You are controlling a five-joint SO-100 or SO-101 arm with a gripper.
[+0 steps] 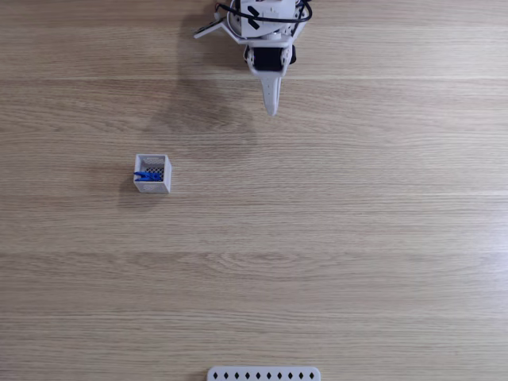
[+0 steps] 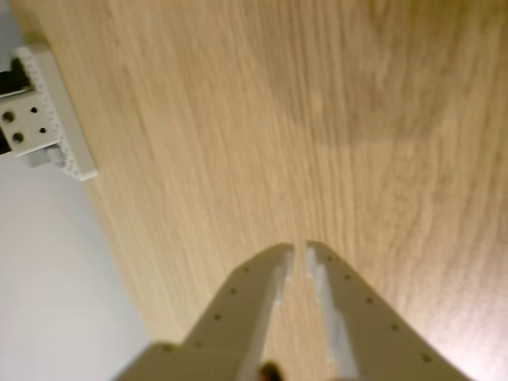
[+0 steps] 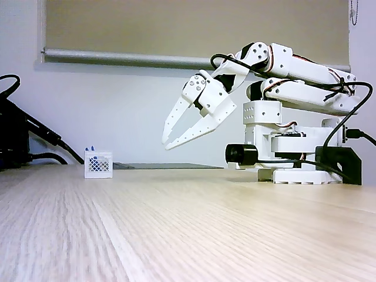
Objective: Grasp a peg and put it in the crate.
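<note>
Peg: the blue peg (image 1: pixel 145 175) lies inside the crate, along its lower left side in the top-down fixed view; in the low side fixed view a bit of blue (image 3: pixel 89 148) pokes above the crate's rim.
Crate: the small white crate (image 1: pixel 162 187) stands upright on the wooden table (image 1: pixel 333 238), with its dark mesh bottom showing beside the peg.
Gripper: the white gripper (image 3: pixel 164 144) hangs in the air above the table, well apart from the crate, up and to the right of it in the top-down view (image 1: pixel 272 112).
Jaws: nearly closed with a narrow slit between the fingertips in the wrist view (image 2: pixel 299 251), holding nothing.
Arm: folded back over its base, far from the crate.
In between: bare wood from crate to gripper.
Around: a white perforated strip (image 1: pixel 263 373) at the table's bottom edge in the top-down view, well away from the crate; black cables (image 3: pixel 35 141) lie just left of the crate in the side view.
</note>
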